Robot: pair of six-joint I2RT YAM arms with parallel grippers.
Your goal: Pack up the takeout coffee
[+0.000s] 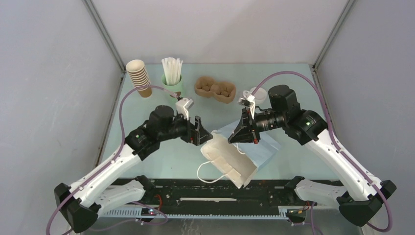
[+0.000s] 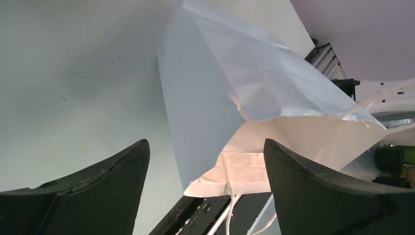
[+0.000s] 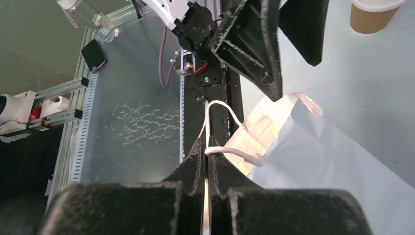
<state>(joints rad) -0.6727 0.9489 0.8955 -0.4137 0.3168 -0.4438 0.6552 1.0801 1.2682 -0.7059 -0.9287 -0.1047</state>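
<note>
Grey walls close in a pale green worktop (image 1: 156, 161), and on it we count one paper bag (image 1: 230, 156), one pulp carrier (image 1: 215, 90), one stack of lidless brown cups (image 1: 138, 77), one mint-green cup (image 1: 172, 87) and one takeout coffee (image 1: 258, 93). The mint-green cup holds a bundle of white straws (image 1: 172, 69), too many and too close together for us to count. We can make out two slots in the pulp carrier, side by side.

The takeout coffee stands upright to the left of the bag, hidden from above beneath the left arm. It is apart from the bag and in no slot. From the right wrist we see it at the top corner, a brown cup with a white lid (image 3: 374, 12).

The bag lies tilted between the two arms near the front edge, its cream inside showing. We count two cord handles on it. One loops loose on the worktop (image 1: 204, 172).

The right tool (image 3: 206, 149) has its two fingers pressed together, pinching the other cord handle (image 3: 230, 152). The left tool (image 2: 205, 152) has its two fingers spread wide with nothing between them, and the bag (image 2: 215, 88) lies just ahead of it
</note>
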